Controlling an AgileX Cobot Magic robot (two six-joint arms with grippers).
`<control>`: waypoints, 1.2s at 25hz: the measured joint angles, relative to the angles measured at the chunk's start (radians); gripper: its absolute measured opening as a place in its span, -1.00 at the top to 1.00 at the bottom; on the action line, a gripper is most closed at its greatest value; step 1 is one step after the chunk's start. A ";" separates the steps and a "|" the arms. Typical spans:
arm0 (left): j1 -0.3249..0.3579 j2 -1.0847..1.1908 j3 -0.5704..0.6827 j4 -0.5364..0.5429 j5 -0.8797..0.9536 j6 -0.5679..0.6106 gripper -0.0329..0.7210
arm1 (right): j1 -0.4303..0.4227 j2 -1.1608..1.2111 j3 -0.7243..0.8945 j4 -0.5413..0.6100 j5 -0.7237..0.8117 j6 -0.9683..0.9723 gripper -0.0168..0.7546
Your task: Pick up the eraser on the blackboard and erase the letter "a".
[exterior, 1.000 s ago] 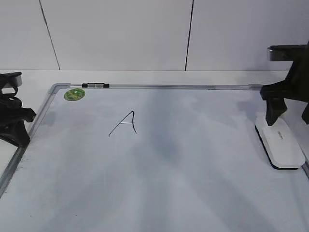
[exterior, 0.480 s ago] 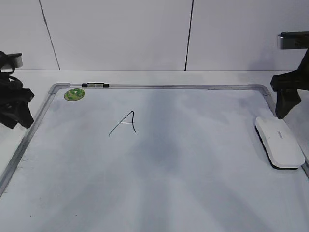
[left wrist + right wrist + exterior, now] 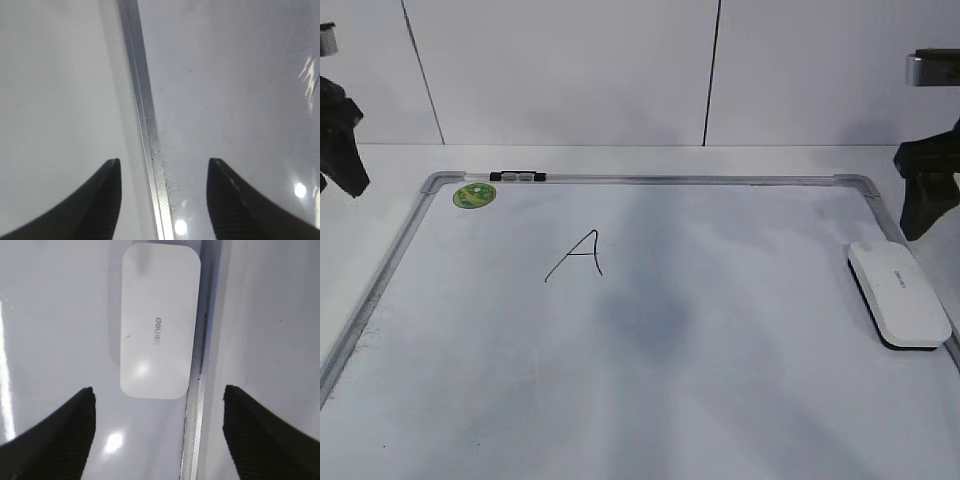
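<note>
Clearly the eraser [image 3: 899, 294] lies flat on the blackboard [image 3: 720, 400], close along its right frame, its long axis parallel to that frame. The right pincer [image 3: 160, 432] hangs above it, wide and empty, so this arm is nearer. The left pincer [image 3: 162, 197], also wide, hangs over the far-left frame. The letter "a" [image 3: 576, 257] stands well left.

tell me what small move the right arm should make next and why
Probably lower the right gripper onto the eraser and shift slightly forward over it. The eraser lies flat on the blackboard, against its right frame, untouched. The right gripper is open and empty above the eraser's near end, straddling the frame. The letter is unerased, so grasping comes first.
</note>
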 joint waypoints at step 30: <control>-0.131 -0.918 0.450 0.035 0.040 -0.095 -0.18 | 0.000 -0.860 0.456 0.014 0.029 0.000 -0.58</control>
